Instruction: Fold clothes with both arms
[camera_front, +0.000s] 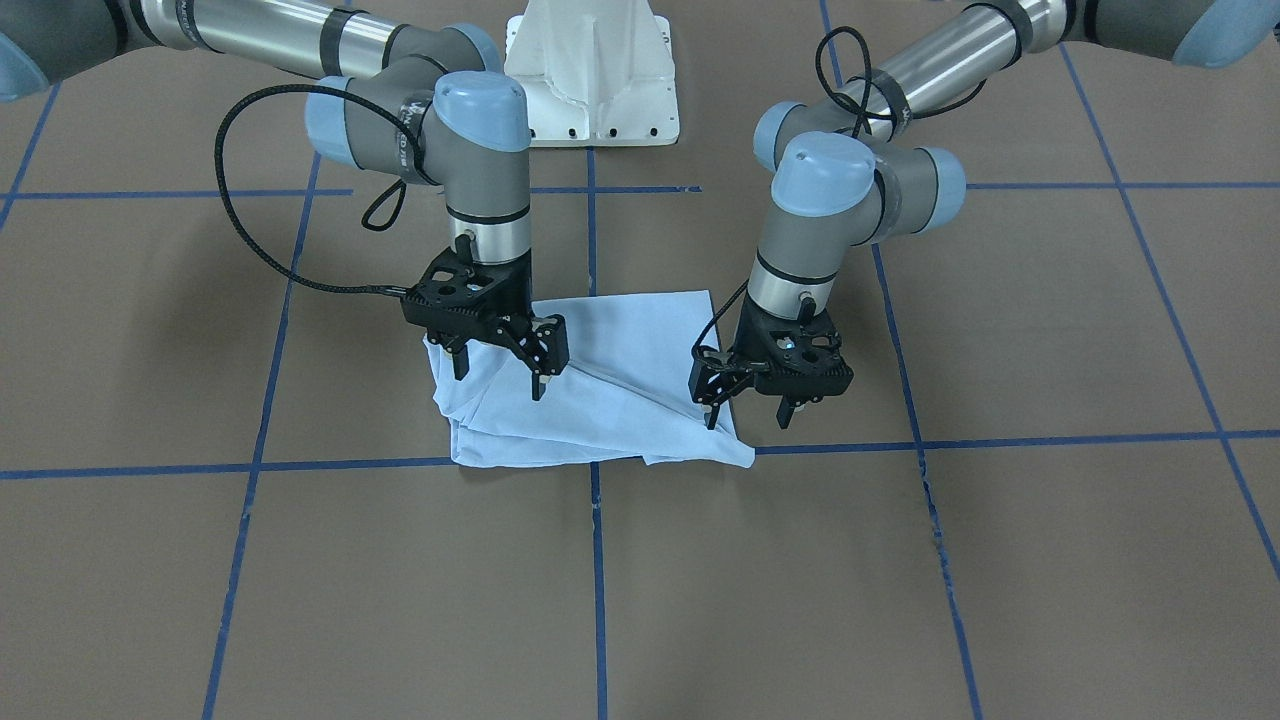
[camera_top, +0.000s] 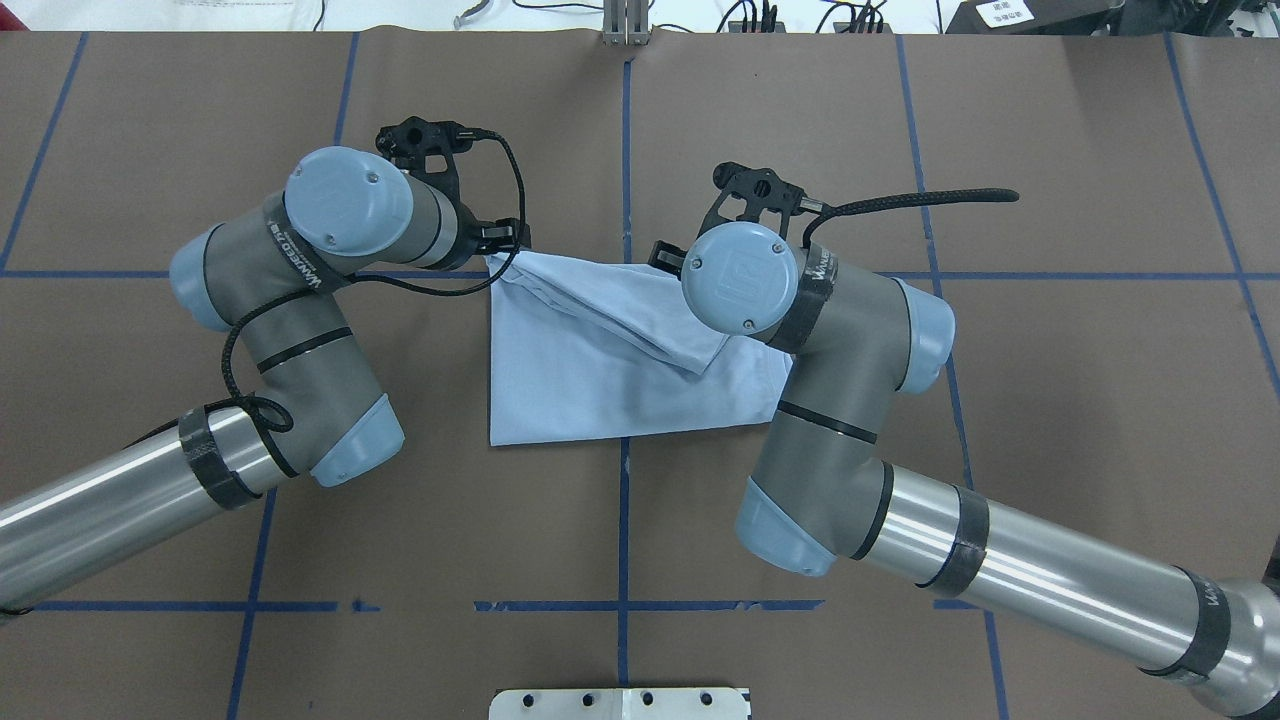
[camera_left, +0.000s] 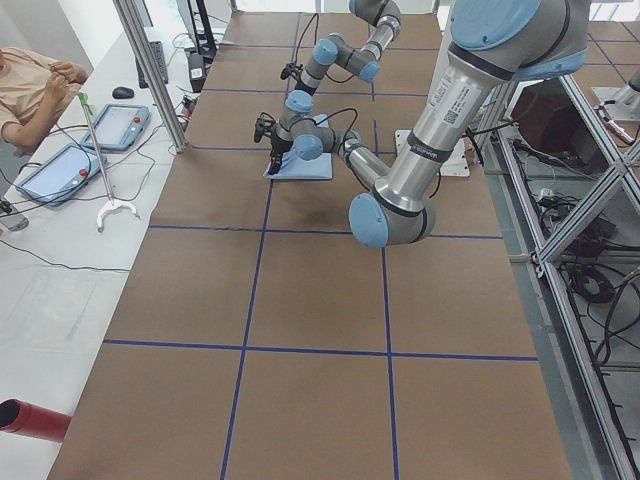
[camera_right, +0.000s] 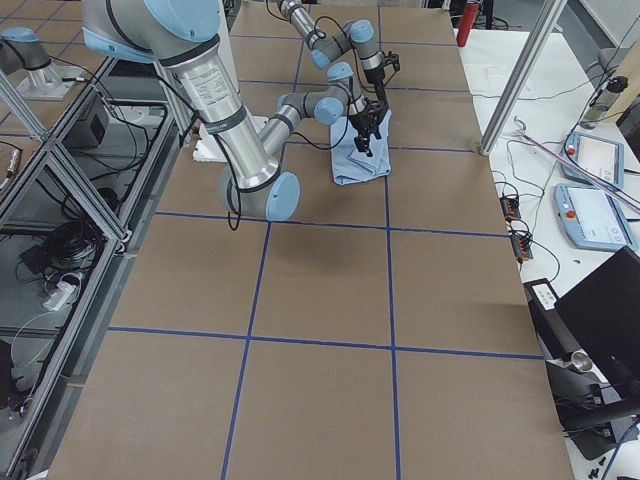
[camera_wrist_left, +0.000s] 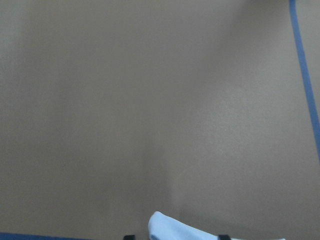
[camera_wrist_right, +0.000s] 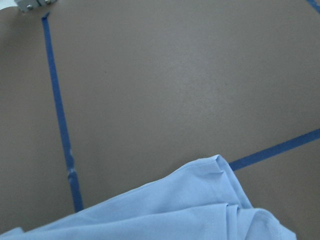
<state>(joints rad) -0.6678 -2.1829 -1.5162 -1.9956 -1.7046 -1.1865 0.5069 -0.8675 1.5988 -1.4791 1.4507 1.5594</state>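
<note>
The left arm (camera_top: 300, 300) reaches in over the table (camera_top: 1050, 400) and bends down to the far left corner of the shirt (camera_top: 600, 390). The left gripper (camera_front: 748, 420) stands upright there with its jaws apart. One finger is above the shirt's edge and the other is off it over the table, and the wrist view shows a tip of cloth between the fingertips. The shirt lies folded into a rough rectangle at mid-table, across the centre tape line (camera_top: 624, 150), with a creased flap running slantwise over its far half. The right arm (camera_top: 840, 400) hangs over the shirt's right side. The right gripper (camera_front: 499, 385) points down at the far right corner, jaws spread wide over bunched cloth, clamping nothing.
</note>
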